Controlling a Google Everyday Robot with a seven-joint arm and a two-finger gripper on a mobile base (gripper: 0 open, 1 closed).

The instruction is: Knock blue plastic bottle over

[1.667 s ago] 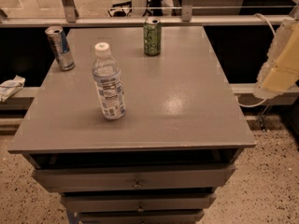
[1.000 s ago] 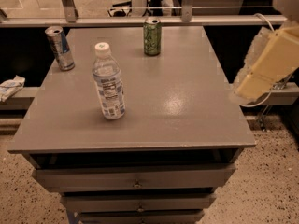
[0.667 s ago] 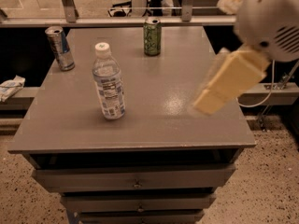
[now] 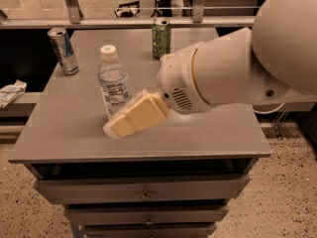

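Observation:
The blue plastic bottle [image 4: 114, 79] is clear with a white cap and a blue-and-white label. It stands upright on the grey cabinet top [image 4: 74, 118], left of centre. My gripper [image 4: 133, 117] is a cream-coloured block at the end of a large white arm [image 4: 237, 68] that reaches in from the right. Its tip is well above the cabinet top, in view overlapping the bottle's lower front right side and covering part of its base.
A silver-blue slim can [image 4: 63, 50] stands at the back left corner. A green can [image 4: 161, 38] stands at the back centre. The cabinet has drawers [image 4: 143, 188] below its front edge. A metal rail [image 4: 124, 21] runs behind it. A crumpled white wrapper [image 4: 11, 92] lies at left.
The arm has swept in from the right edge across the cabinet top to the left. The gripper now overlaps the lower part of the bottle in view, well above the cabinet top. The bottle and both cans stand where they were.

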